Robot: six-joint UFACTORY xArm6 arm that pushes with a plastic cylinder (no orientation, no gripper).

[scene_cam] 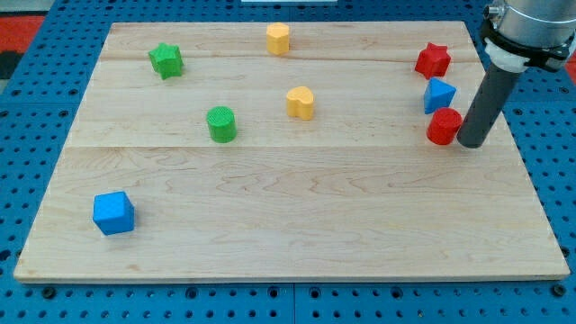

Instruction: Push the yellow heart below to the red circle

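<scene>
Blue cube (113, 212) sits nearest, far from the red circle (443, 127).
My tip (472, 142) touches that circle's right side; no fingers exist. Yellow heart (301, 103) waits well left of it, unapproached; next, I judge, circling behind the heart.

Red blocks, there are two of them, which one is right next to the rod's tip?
The red circle, beside my tip on the view's left. The red star sits farther toward the view's top, beyond the blue block.

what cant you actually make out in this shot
- My tip: whether it touches the red circle or only stands beside it on the view's right; the one camera view can't settle it.
- The arm above the rod: cut off by the view's top edge.
- The yellow heart: its lobes are too small to read clearly.
</scene>
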